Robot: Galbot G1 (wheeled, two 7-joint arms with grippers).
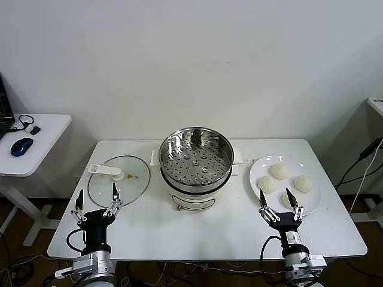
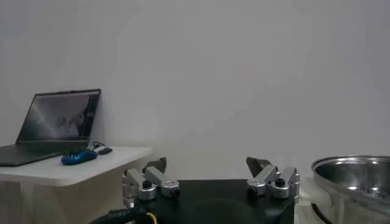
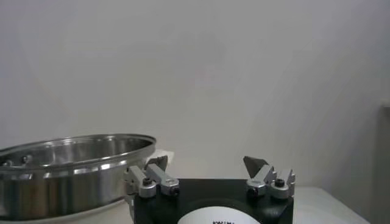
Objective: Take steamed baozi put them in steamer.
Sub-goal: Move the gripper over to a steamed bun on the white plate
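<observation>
Nothing has been picked up yet, so this looks like the very start of the job. Four steamed baozi [image 1: 279, 171] sit on a flat white plate [image 1: 314, 200] at the robot's right side of the white tabletop [image 1: 197, 230]. They are small, round and cream-white, with smooth puffy tops. They look soft, so I think a gentle squeeze is needed.

The steamer [image 1: 196, 161] stands in the middle of the tabletop, just beside the plate. It is a shiny steel pot with a tray full of little holes inside, a white base and white side handles. There are no buns in it. Its round glass lid [image 1: 118, 181] with a white handle lies flat on the tabletop on the robot's left, so the pot is already uncovered.

The right claw [image 1: 279, 203] is held level, well above the buns. Its fingers are spread wide and hold nothing. The left claw [image 1: 97, 201] waits high above the tabletop, also spread wide with nothing in it.

The next move is probably for the right claw to go down over one bun, close softly on its sides, lift it, and carry it across to the holey tray.
</observation>
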